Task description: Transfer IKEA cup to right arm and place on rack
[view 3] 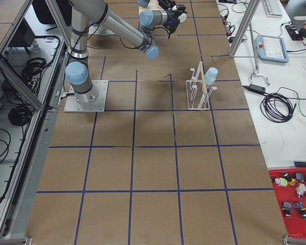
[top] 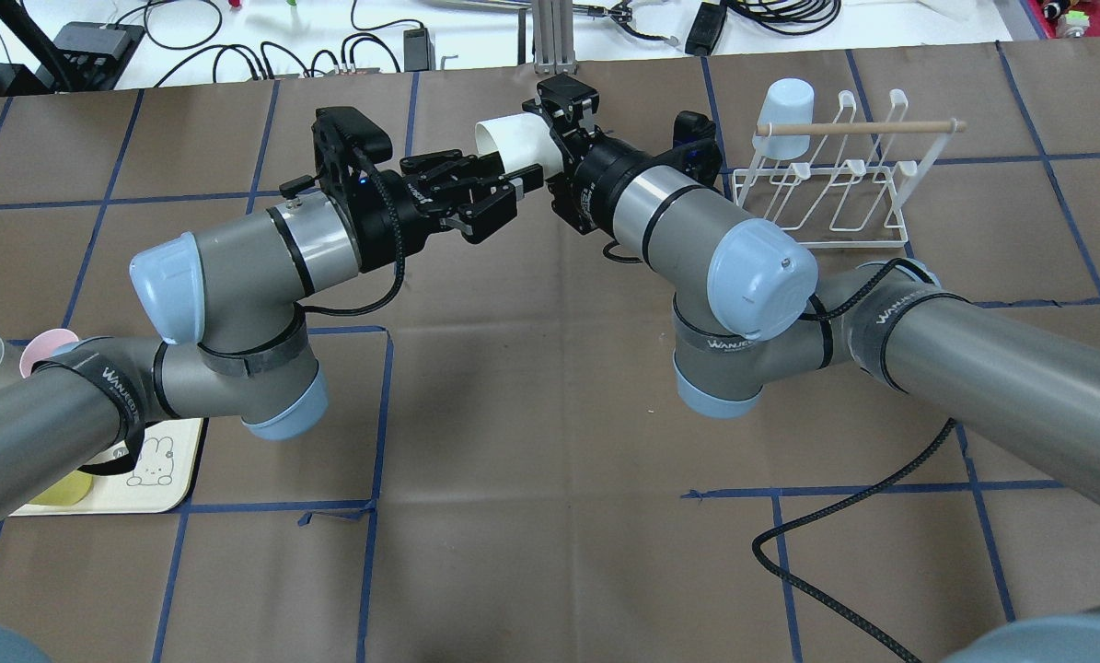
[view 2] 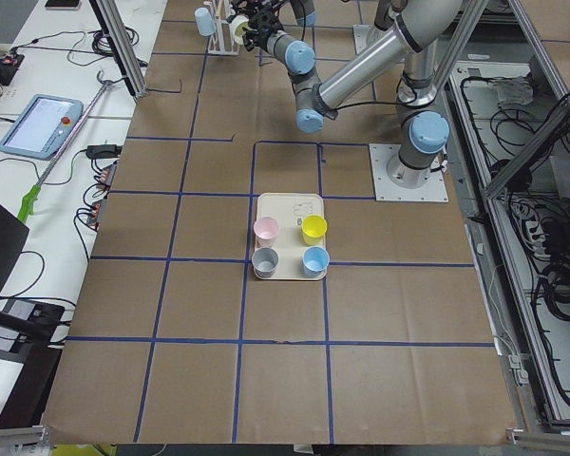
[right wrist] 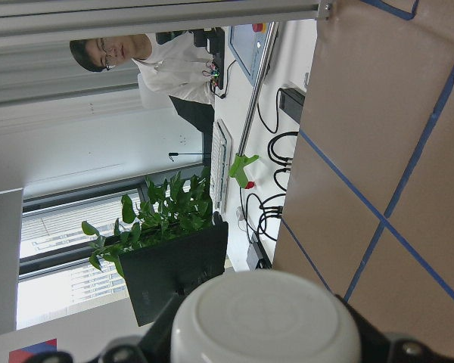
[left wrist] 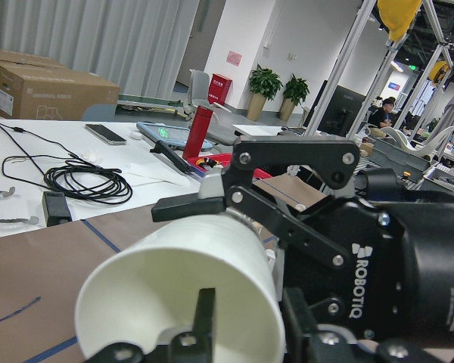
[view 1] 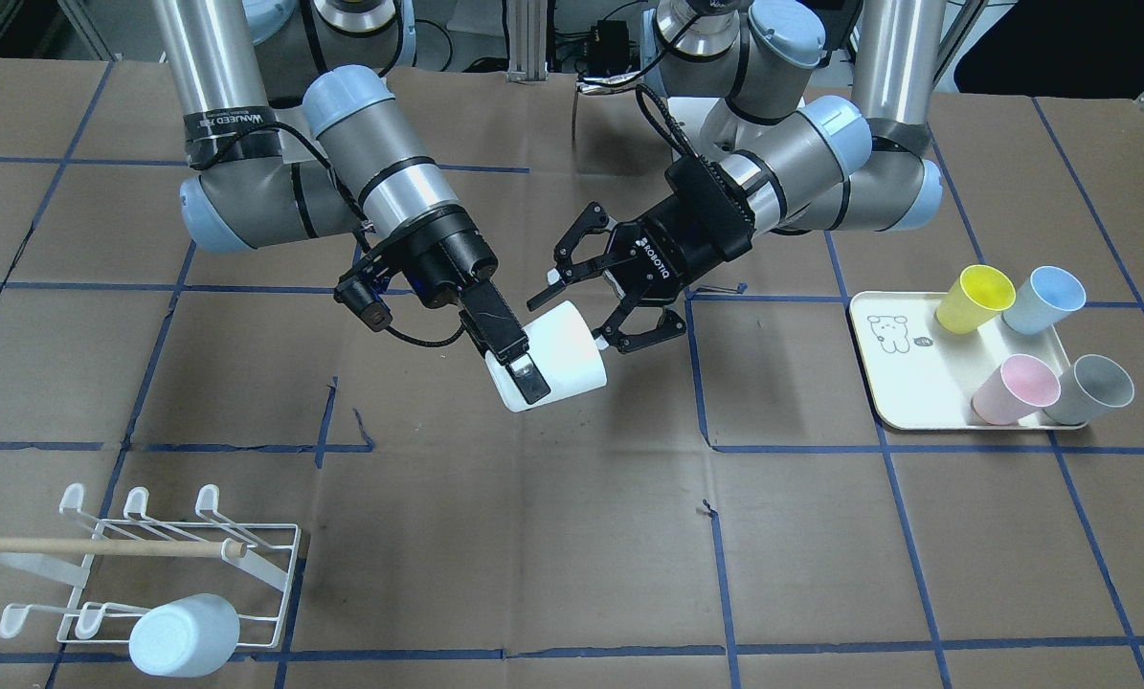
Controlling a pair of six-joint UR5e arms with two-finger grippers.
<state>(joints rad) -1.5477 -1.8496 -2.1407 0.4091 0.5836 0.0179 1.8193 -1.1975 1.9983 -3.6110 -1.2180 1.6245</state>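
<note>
Exterior front-facing: brown bench [view 1: 820, 555] gridded with blue tape, with open surface between the arms and the white wire rack [view 1: 256, 569]. The smooth, tapered white cup [view 1: 572, 354] hangs tilted above mid-bench. The right gripper [view 1: 531, 371] pinches the cup's narrow base end. The left gripper [view 1: 584, 314] is slightly open at its mouth end.
Left wrist-mounted: the cup's round mouth faces the lens.
Right wrist-mounted: the cup's closed, rounded base fills the lower foreground.

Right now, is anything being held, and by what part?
The right pincer clamps the white cup by its sides, base toward its wrist. The left pincer is open at the rim.
</note>
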